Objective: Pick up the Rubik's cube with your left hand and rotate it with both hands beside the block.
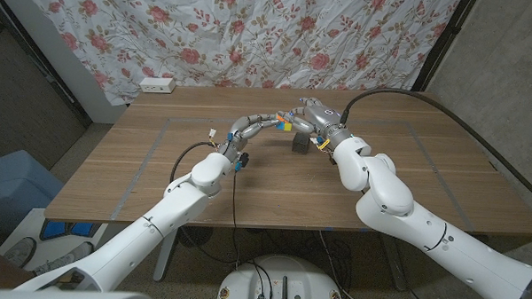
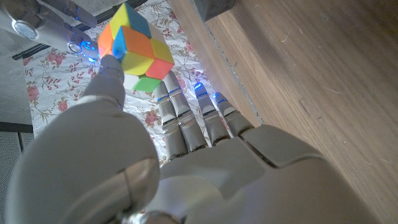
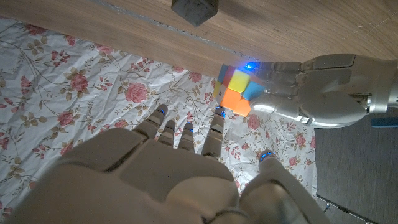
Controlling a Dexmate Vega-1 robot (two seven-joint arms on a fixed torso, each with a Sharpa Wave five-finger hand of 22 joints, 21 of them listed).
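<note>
The Rubik's cube [image 1: 285, 125] is up off the table, pinched between the thumb and fingers of my left hand [image 1: 256, 125]. In the left wrist view the cube [image 2: 135, 46] sits at the fingertips of the left hand [image 2: 186, 149]. My right hand [image 1: 313, 113] is right beside it, on the cube's far side. In the right wrist view the right hand [image 3: 180, 174] has its fingers spread and reaching toward the cube [image 3: 235, 90], close to it; I cannot tell if they touch. The dark block [image 1: 300, 145] stands on the table just in front of both hands.
A white power strip [image 1: 157, 85] lies at the table's back left corner. A floral cloth [image 1: 252, 34] hangs behind the table. A blue bin [image 1: 7, 189] stands on the floor to the left. Thin lines mark a rectangle on the wooden table [image 1: 141, 172].
</note>
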